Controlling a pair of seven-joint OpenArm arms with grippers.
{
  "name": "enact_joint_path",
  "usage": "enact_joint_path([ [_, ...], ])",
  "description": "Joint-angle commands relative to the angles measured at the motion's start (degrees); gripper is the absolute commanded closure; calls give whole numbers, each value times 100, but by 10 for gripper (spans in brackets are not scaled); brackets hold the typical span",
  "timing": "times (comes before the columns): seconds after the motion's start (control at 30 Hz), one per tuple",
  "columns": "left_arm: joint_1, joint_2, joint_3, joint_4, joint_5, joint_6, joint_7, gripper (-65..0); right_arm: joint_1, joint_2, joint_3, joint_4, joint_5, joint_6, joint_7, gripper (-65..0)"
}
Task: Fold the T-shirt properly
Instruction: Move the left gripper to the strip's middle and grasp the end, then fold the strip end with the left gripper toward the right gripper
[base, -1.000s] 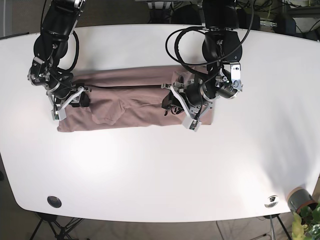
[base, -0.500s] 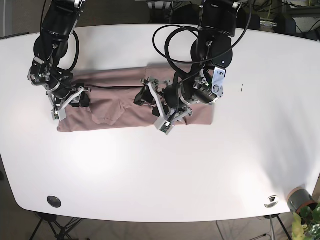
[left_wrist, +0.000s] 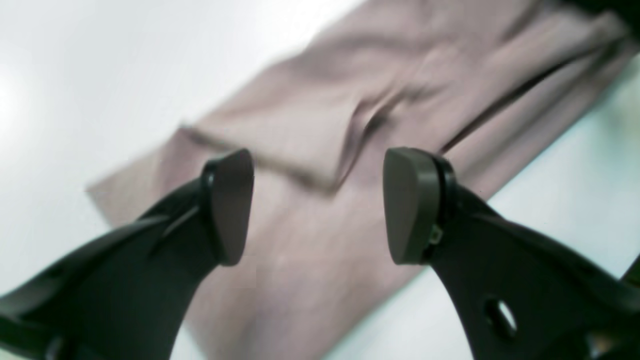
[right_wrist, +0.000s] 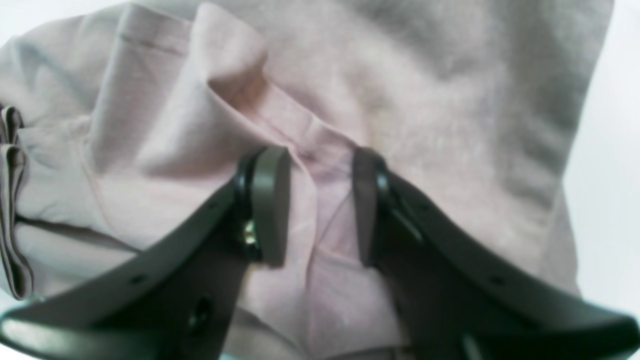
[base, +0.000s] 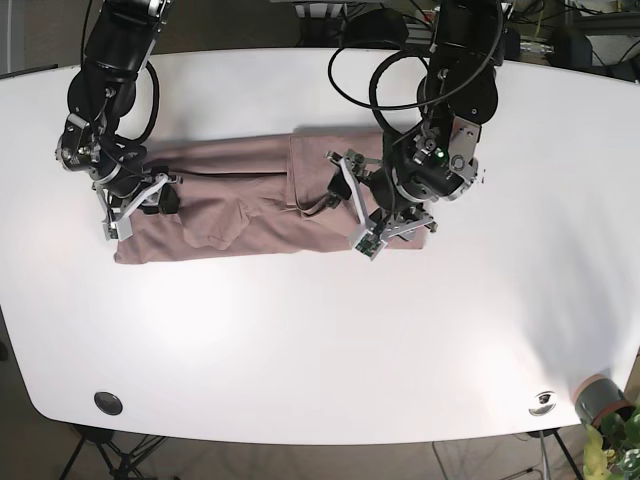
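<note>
Since half a second ago, the left arm has swung back toward the right-hand end of the T-shirt (base: 250, 205) in the base view, leaving a freshly laid flap whose edge now runs across the cloth near its middle. That left claw (left_wrist: 320, 205) is spread wide and holds nothing; in its wrist view the fabric lies below it, slightly blurred, with a ridge and a dark crease beyond the fingertips. The right claw (right_wrist: 315, 205) has not shifted: it sits at the far end of the shirt, narrowed onto a raised pinch of cloth, though whether the pads actually bite the fabric I cannot tell for sure. The shirt itself lies as a long pink band across the upper half of the white bench (base: 320, 340), rumpled around a bulge left of centre.

The chief risk, as I judge it, is the new flap. It rests loose and uneven, so any brush from the departing left claw could drag it askew. If the right claw pulls while the cloth is slack, the bulge may set into a crooked crease.
</note>
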Motion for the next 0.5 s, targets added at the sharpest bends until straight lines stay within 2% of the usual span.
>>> enact_joint_path([
  [0.0, -17, -8, -26, -136, -71, -1, -125, -367, 64, 56, 6, 58, -52, -17, -88, -208],
  [0.03, -17, -25, -26, -207, -71, -1, -169, -343, 64, 56, 6, 58, -52, -17, -88, -208],
  [0.1, 0, -78, -17, -444, -71, -1, -433, -233, 73, 56, 6, 58, -52, -17, -88, -208],
  [0.23, 18, -87, 9, -778, -71, -1, -802, -69, 73, -59, 6, 58, -52, -17, -88, -208],
  [0.3, -17, -69, 18, -998, -79, -1, -837, -40, 73, -67, 6, 58, -52, -17, -88, -208],
  [0.47, -96, 54, 36, -1226, -97, -1, -1048, -39, 55, -85, 6, 67, -52, -17, -88, -208],
])
